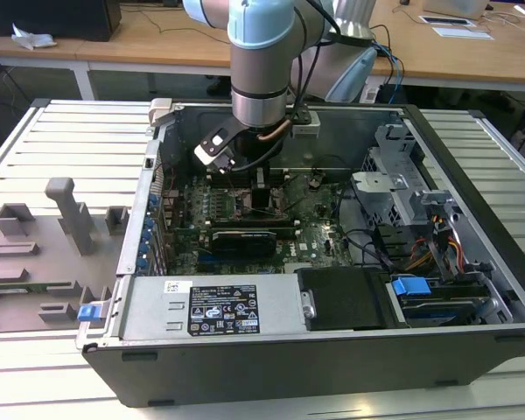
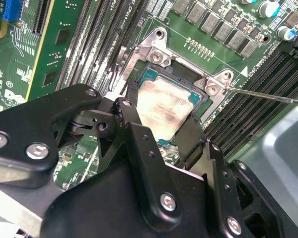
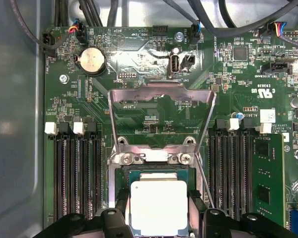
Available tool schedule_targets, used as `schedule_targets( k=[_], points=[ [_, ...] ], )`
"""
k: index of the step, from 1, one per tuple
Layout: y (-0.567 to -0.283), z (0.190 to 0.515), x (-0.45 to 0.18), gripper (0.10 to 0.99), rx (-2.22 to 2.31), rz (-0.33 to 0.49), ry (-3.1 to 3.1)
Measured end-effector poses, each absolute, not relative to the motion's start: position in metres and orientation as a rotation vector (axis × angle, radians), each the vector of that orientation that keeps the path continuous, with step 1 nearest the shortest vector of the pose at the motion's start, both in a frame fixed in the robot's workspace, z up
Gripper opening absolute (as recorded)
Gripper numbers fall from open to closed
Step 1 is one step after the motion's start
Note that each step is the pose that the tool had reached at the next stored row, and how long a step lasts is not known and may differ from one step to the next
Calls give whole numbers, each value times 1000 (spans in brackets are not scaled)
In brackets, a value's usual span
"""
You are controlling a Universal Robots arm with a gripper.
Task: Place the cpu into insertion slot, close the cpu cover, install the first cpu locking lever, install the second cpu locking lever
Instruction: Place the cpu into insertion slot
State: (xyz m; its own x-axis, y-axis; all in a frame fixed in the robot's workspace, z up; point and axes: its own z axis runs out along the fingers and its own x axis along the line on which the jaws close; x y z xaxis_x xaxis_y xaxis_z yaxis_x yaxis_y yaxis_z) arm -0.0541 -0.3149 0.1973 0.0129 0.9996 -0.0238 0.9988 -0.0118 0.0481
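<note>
At the exterior view's left, grey plastic fixtures (image 1: 35, 254) sit on the slatted tabletop (image 1: 70, 131); rightward, inside the open black computer case (image 1: 332, 350), the black end effector (image 2: 159, 121) is open around the one small square silvery-topped cpu (image 3: 159, 206), set low in the single square black insertion slot (image 2: 139, 74). The one thin silvery cpu cover (image 3: 161, 91) stands open. The cpu looks light, stiff, fragile: hold edges only

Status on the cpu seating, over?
Gripper low around the cpu. cpu lies in the insertion slot. cpu cover open, tipped back; locking lever unlatched.
</note>
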Motion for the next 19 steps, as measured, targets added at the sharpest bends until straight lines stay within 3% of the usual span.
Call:
schedule_targets(
  k=[7,8,19],
  points=[
    [-315,196,-53,545,2199,27,2171],
    [-315,196,-53,620,2200,28,2171],
    [-314,199,-54,620,2200,26,2171]
  ],
)
